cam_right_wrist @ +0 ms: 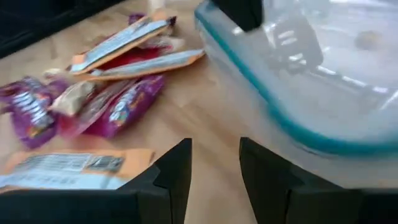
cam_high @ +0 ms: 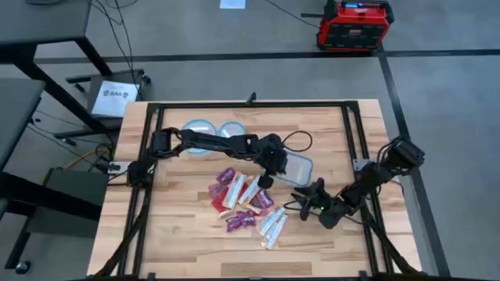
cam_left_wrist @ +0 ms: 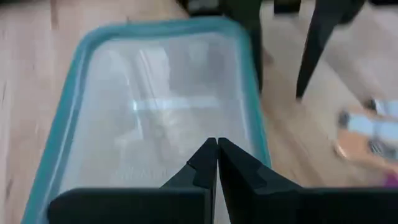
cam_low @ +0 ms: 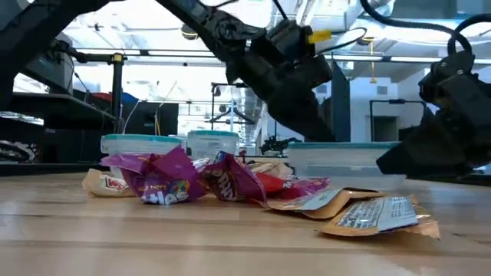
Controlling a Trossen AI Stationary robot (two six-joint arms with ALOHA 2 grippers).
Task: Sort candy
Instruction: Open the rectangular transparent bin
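Candy point(cam_high: 246, 204): loose heap, approx. a dozen wrapped pcs, centre of wooden table point(cam_high: 180, 242), on bare boards and in no container. Purple packets point(cam_low: 165, 182) at front of heap in low view, print partly readable, brand looks like Skittles; red pcs point(cam_low: 280, 184) mostly buried under others; orange-white bar wrappers point(cam_low: 368, 215) at heap edge toward right arm, text too small to read. Exact count not possible, pcs overlap. Left gripper point(cam_left_wrist: 217, 149): fingers pressed together, nothing visible between them, held over rectangular clear container point(cam_left_wrist: 71, 99) w/ blue rim, which lies just beside heap; container interior blurred in left wrist view, contents cannot be told. In high view this gripper point(cam_high: 268, 178) hides part of the container. Right gripper point(cam_right_wrist: 214, 163): fingers spread, a gap between them, nothing held, low above table between heap and rectangular container point(cam_right_wrist: 249, 62); shows in high view point(cam_high: 306, 197) just right of heap. In right wrist view container cut off by frame edge. Two round blue-rimmed containers point(cam_high: 211, 129): far side of table, well apart from heap, part-covered by left arm; insides not discernible.
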